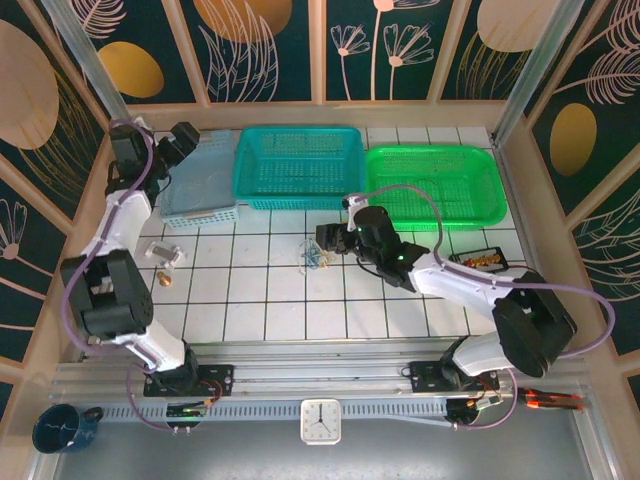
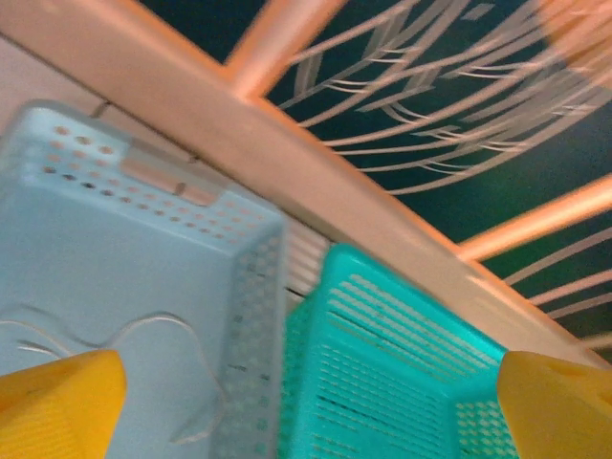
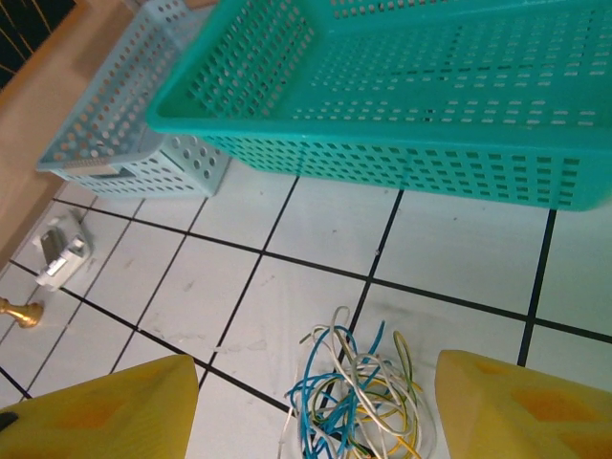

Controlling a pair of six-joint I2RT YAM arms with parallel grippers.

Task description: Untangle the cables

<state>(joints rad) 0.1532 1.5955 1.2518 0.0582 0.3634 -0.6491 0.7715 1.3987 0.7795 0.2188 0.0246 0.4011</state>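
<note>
I find the right fingers spread, flanking the cables on the bench; left fingers released, seemingly above the pale basket.

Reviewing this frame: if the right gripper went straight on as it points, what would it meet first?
Probably the cables, lying on the table just ahead of the open right gripper; the teal basket sits farther on. Depth is hard to judge.
</note>
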